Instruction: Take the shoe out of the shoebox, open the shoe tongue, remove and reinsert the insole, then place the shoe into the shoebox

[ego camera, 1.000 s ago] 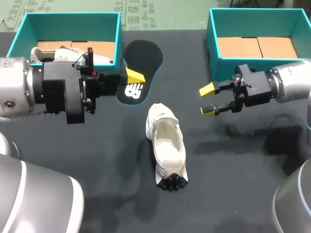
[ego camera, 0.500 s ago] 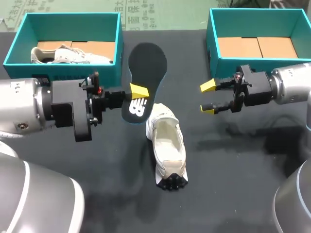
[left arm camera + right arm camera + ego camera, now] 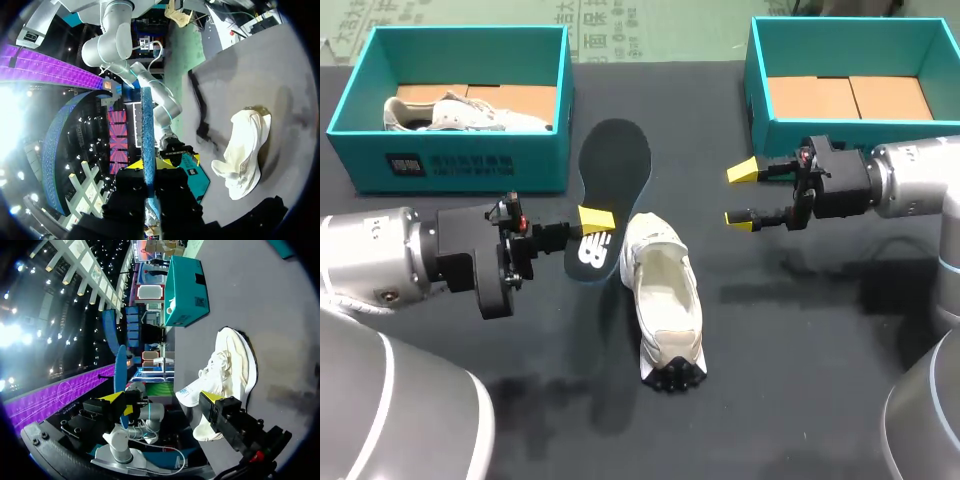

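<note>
Teal left shoebox (image 3: 470, 165) holding white shoe (image 3: 460, 112), right shoebox (image 3: 850, 128) showing cardboard (image 3: 850, 97), left hand (image 3: 592, 225) clamped on insole (image 3: 615, 165), right hand (image 3: 741, 195) apart

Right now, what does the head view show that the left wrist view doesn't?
Only the head view: the left shoebox with a second shoe inside, and the flat face of the insole. Only the left wrist view: the insole edge-on, clamped between the fingers of the left gripper. Both: the white shoe on the table and the open right gripper.
</note>
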Controlling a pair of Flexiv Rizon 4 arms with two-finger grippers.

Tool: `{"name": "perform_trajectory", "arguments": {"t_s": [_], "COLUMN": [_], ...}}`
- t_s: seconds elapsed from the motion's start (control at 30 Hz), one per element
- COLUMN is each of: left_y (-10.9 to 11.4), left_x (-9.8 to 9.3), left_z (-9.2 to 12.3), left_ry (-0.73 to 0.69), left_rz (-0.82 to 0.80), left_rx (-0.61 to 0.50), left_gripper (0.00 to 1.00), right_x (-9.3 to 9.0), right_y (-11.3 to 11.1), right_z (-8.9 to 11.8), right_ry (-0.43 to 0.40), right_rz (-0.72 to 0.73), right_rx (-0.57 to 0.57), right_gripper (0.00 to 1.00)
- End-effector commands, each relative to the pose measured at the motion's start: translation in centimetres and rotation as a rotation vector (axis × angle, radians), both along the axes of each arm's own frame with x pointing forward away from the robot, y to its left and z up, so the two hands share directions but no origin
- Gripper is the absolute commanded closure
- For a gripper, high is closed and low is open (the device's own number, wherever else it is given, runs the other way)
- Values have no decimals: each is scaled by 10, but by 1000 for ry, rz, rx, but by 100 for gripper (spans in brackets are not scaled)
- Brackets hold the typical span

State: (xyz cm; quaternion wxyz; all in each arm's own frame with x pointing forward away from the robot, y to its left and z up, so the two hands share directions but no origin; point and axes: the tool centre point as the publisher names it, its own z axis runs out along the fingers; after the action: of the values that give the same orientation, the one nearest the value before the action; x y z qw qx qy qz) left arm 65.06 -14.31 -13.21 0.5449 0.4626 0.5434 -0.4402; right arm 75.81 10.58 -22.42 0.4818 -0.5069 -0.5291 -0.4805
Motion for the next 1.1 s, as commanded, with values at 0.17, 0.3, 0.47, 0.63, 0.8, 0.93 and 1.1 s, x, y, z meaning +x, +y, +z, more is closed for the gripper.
{"name": "perform_trajectory", "arguments": {"t_s": [0.17, 0.3, 0.47, 0.63, 0.8, 0.93, 1.1], "left_y": [-8, -8, -8, -15, -25, -32, -39], "left_x": [24, 24, 24, 32, 47, 57, 69], "left_z": [-20, -20, -20, -33, -49, -56, -57], "left_ry": [-38, -38, -38, -66, -100, -112, -113], "left_rz": [-12, -12, -12, -5, -13, -15, -6], "left_rx": [-48, -48, -48, -36, -30, -25, -38], "left_gripper": [100, 100, 100, 100, 100, 100, 100], "right_x": [6, 6, 6, 11, 19, 21, 20], "right_y": [5, 5, 5, 9, 16, 21, 26], "right_z": [-2, -2, -2, -2, 0, 0, -1], "right_ry": [13, 13, 13, 11, 18, 28, 34], "right_rz": [-26, -26, -26, -23, -21, -26, -43], "right_rx": [41, 41, 41, 51, 62, 73, 86], "right_gripper": [0, 0, 0, 0, 0, 0, 0]}}
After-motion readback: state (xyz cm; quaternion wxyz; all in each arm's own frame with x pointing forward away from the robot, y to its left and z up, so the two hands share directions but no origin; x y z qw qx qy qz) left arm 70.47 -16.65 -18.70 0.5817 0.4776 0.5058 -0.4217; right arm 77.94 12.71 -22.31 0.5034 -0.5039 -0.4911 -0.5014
